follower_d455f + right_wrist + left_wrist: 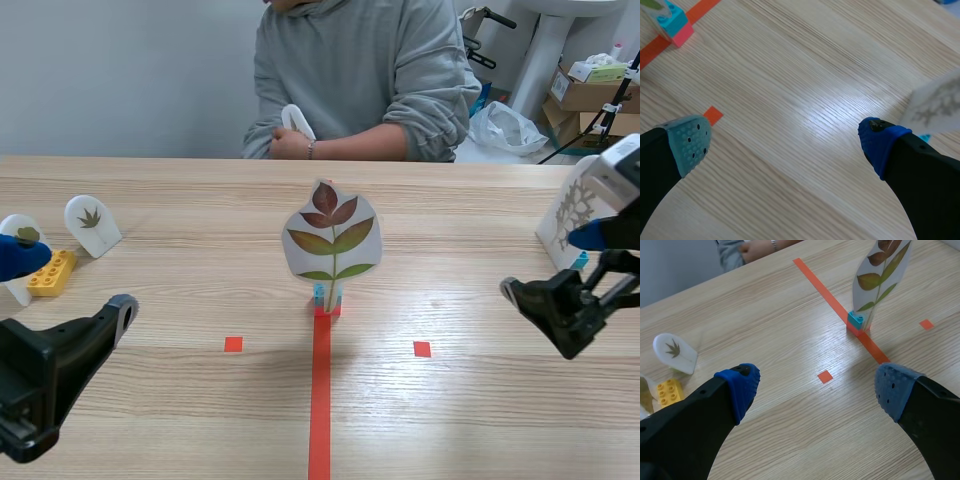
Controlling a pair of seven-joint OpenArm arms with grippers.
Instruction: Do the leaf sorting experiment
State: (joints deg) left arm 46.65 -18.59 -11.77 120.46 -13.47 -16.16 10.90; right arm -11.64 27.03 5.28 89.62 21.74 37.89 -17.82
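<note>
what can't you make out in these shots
Scene view: the far-left leaf card is mostly hidden by a pad of the left end effector, so its leaf is unreadable.
Scene view: the right leaf card sits partly behind the right end effector; in the right wrist view it is blurred.
Left wrist view: the middle leaf card has its top cut off by the edge.
Scene view: the white piece in the person's hand is partly covered.

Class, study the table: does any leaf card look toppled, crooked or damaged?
Nothing stands out. The big leaf card stands upright in its block, and the small leaf card near the yellow brick stands upright too. No card shows a tear.
</note>
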